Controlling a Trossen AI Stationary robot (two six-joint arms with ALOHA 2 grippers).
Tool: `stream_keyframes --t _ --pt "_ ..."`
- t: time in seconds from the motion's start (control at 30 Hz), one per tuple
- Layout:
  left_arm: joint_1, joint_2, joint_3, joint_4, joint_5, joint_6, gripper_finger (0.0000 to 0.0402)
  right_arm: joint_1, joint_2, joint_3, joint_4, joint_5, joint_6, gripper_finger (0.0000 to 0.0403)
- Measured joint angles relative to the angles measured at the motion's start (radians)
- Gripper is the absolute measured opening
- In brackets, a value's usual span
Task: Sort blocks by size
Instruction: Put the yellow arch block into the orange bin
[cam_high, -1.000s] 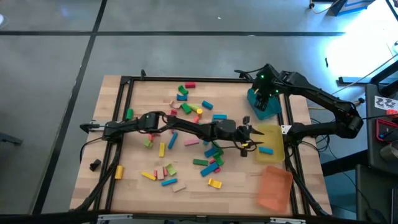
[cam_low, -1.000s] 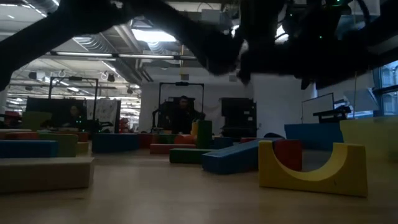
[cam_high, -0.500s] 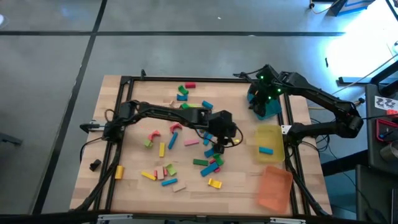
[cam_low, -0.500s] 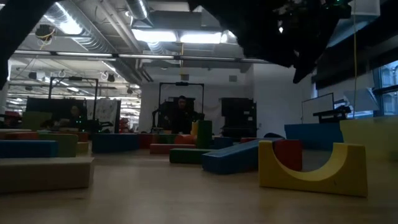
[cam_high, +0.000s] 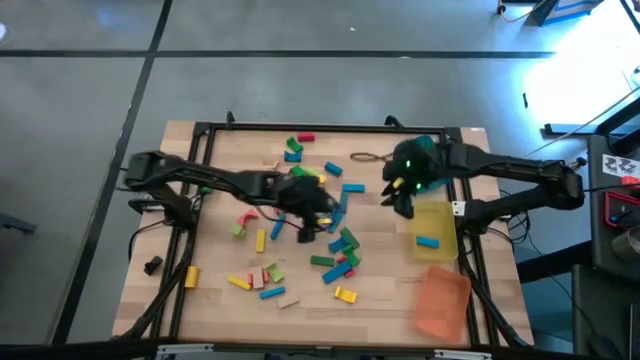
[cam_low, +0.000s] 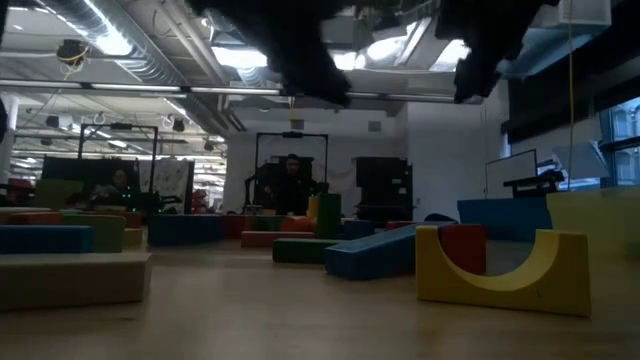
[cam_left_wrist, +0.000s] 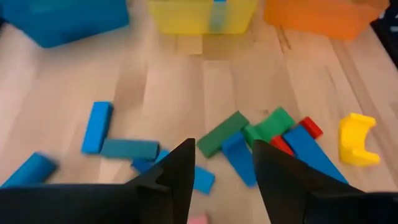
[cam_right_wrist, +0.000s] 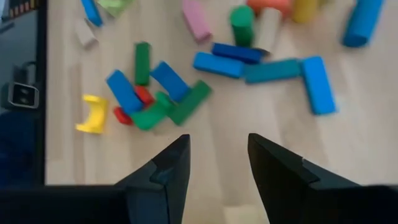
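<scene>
Coloured wooden blocks (cam_high: 343, 240) lie scattered flat over the middle of the wooden table (cam_high: 390, 290). My left gripper (cam_high: 320, 213) hovers above the middle of the scatter. It is open, with a green bar (cam_left_wrist: 222, 132) and blue blocks ahead of it and nothing between the fingers (cam_left_wrist: 224, 180). My right gripper (cam_high: 398, 200) hangs above the table just left of the yellow tray. It is open too (cam_right_wrist: 217, 174) and looks down on blue bars (cam_right_wrist: 267, 70) and a yellow arch block (cam_right_wrist: 93, 115). That yellow arch block (cam_low: 500, 265) stands close in the low view.
A yellow tray (cam_high: 436, 225) at the right holds one blue block (cam_high: 427, 241). An orange tray (cam_high: 441, 300) lies nearer, and a teal tray (cam_left_wrist: 62, 18) farther back. Black frame rails (cam_high: 190, 230) border the table. A small dark lump (cam_high: 152, 265) sits by the left edge.
My left gripper has pulled back from the yellow tray toward the table's left, rising and tipping up, and now hangs over the middle blocks. My right gripper has swung from over the teal tray toward the table's middle and near side.
</scene>
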Motion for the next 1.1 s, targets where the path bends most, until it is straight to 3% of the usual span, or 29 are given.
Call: stream_keyframes --t 0.3,0.53,0.83,1.1 --pt "-0.017 -0.256 -0.220 -0.004 -0.006 -0.032 0.0145 0.433 0.080 0.000 0.203 0.309 0.348 0.0163" --pt "-0.055 -0.273 -0.269 0.005 -0.006 -0.107 0.0145 0.669 0.250 0.000 0.386 0.484 0.439 0.0163" --pt "-0.106 -0.268 -0.286 0.007 -0.006 -0.203 0.0145 0.806 0.508 0.000 0.668 0.634 0.441 0.0163" --pt "-0.160 -0.268 -0.286 0.007 -0.006 -0.215 0.0145 0.841 0.644 0.041 0.697 0.736 0.444 0.0163"
